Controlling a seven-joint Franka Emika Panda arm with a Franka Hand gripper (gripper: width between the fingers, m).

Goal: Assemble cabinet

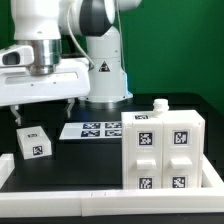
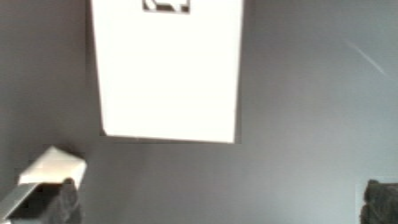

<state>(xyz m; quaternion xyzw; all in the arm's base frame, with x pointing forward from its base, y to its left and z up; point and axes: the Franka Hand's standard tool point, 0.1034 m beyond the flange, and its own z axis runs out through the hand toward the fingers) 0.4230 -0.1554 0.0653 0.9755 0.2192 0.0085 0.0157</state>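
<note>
Fingers (image 2: 43, 202) are hanging spread and empty, the cabinet (image 1: 165, 150) is sitting at the near edge of the table (image 1: 90, 165) on the exterior view's right, and I'm guessing an off-centre grab is risking tipping the block (image 1: 34, 142).

- cabinet (image 1: 165, 150): white all over, with black-and-white square tags on its faces
- small block (image 1: 33, 141): white, two black-and-white tags
- marker board (image 1: 92, 129): white, with black-patterned tags
- table (image 1: 70, 165): black
- back wall (image 1: 170, 40): green
- arm (image 1: 112, 80): white, with black joint
</note>
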